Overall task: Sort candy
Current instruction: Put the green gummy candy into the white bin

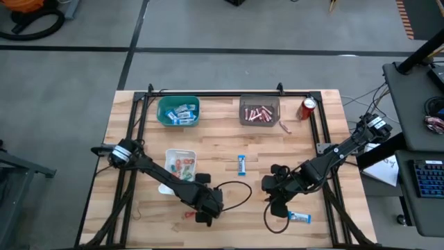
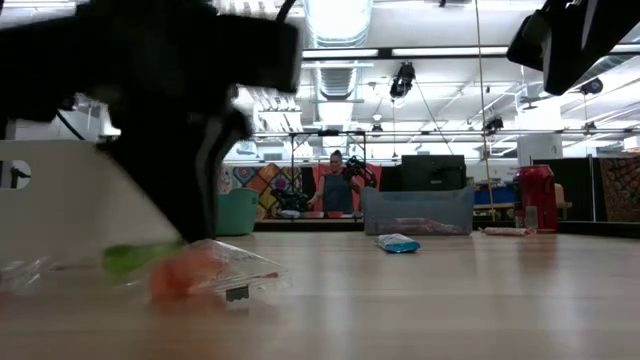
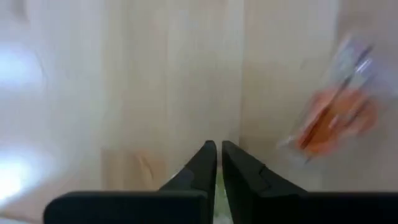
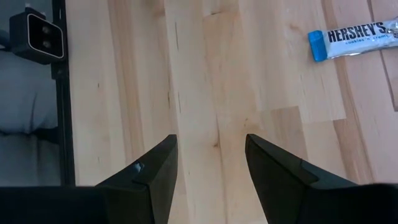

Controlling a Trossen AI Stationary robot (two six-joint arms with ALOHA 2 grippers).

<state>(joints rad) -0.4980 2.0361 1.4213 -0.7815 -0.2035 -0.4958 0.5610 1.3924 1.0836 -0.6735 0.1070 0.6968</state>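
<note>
Nearest the front edge of the counter [image 1: 229,191], the left pincer [image 3: 218,152] is down low with its fingers pressed together; whether a wrapper edge is caught between the tips cannot be told. Just beside it lies a small orange piece in clear crinkly wrap [image 3: 336,115], with a green piece [image 2: 135,258] close by in the low view. These sweets look almost weightless and their film is slick and springy, so a pinch on the loose twisted end may slide off; taking hold across the firm body of the sweet looks the surer way, pressing lightly so the counter steadies it. The right pincer [image 4: 208,165] hovers over bare wood with its fingers spread, holding nothing, and a blue-and-white Hershey's mini bar [image 4: 354,38] lies near it toward the front right. That bar is flat, fairly stiff and light; it should be gripped across its narrow width at the middle, since the crimped ends are thin and would fold. A second blue-and-white bar [image 1: 242,164] lies mid-counter, well apart from both arms. Left of it a white tray [image 1: 171,156] holds red, orange and green pieces. At the far side, a teal bin [image 1: 162,110] holds more blue-and-white bars, a grey bin [image 1: 243,103] holds slim pink sticks, and one pink stick [image 1: 285,128] lies loose beside the grey bin, near a red can [image 1: 308,108].
</note>
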